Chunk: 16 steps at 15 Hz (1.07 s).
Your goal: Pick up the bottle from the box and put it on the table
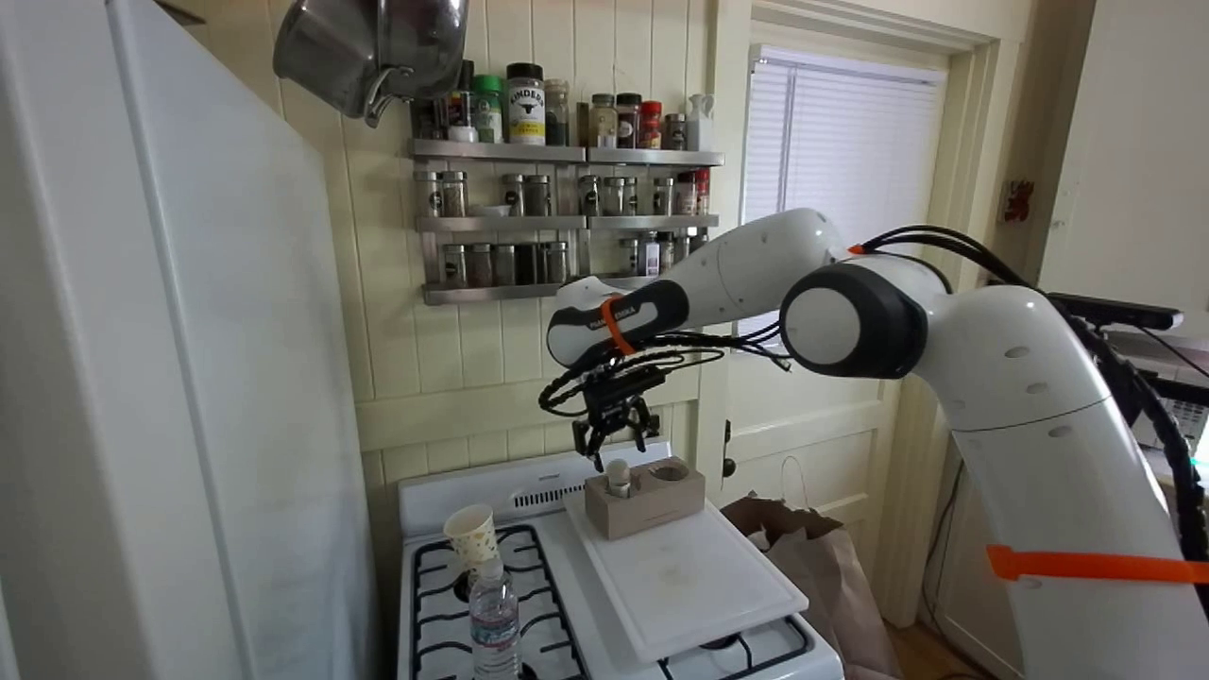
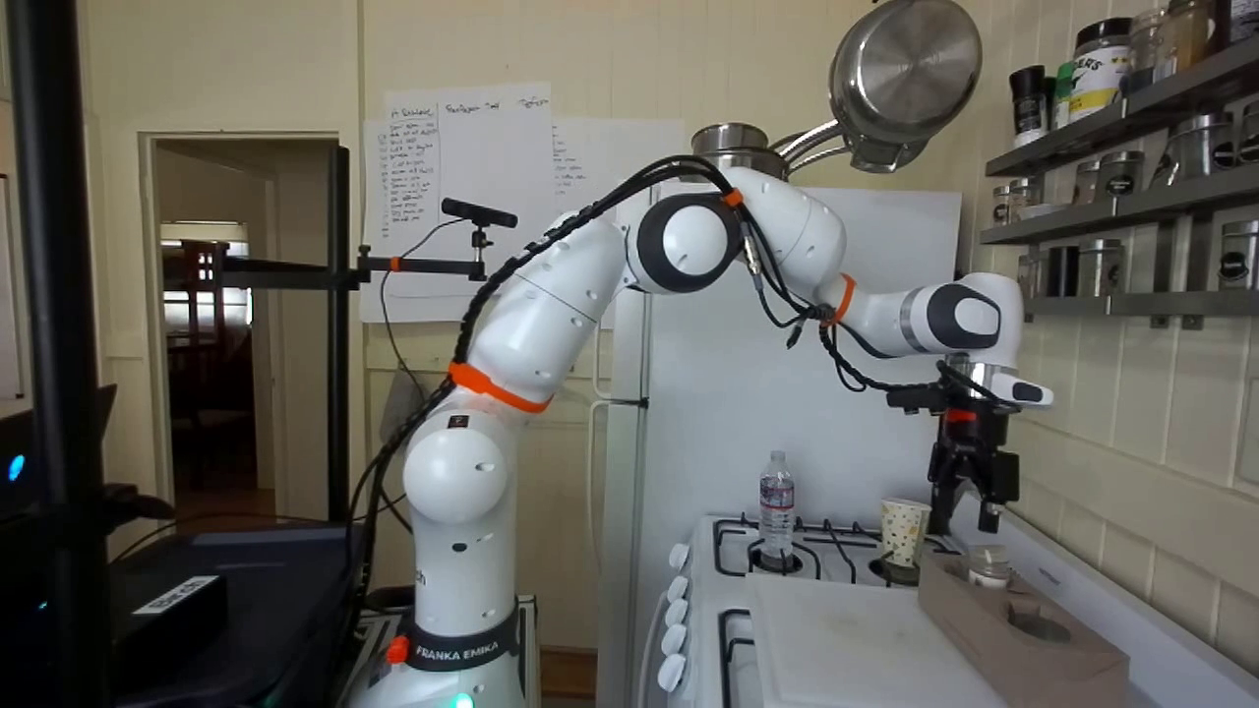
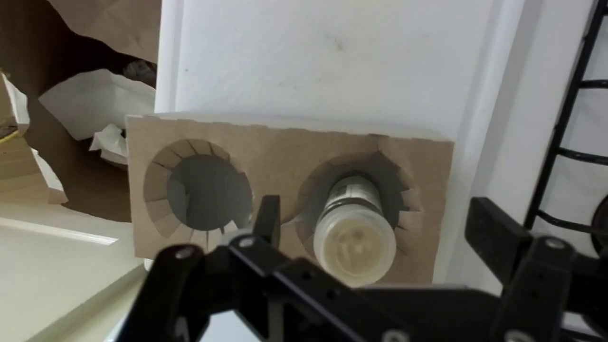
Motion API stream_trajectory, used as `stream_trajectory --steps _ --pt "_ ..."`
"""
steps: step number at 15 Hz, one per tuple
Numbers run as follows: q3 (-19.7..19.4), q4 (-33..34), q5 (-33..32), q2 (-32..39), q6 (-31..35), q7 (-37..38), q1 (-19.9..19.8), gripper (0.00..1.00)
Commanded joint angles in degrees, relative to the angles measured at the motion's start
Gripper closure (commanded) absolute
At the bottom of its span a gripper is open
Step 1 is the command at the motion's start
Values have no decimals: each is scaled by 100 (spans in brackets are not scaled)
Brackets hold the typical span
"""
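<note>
Black at the fingers (image 3: 496, 237), hangs spread wide above the tan box (image 3: 273, 166); has just below their tips, clear of them, the pale bottle (image 3: 354, 232), standing in one round hole of the box, and farther down, underneath it, the white counter (image 3: 323, 61)

Cream panelled wall (image 1: 463, 349) (blinds (image 1: 850, 142) lowered)

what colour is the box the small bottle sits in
The box is a cardboard tan, showing best in the wrist view.
</note>
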Motion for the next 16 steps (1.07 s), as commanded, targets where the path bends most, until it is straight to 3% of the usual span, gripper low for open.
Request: stream_trajectory --steps 1,10,16 --pt "-123 135 132 114 -9 -140 90 0" --pt "-69 172 469 201 453 -636 -85 0" --pt "-95 233 814 353 385 -826 -196 0"
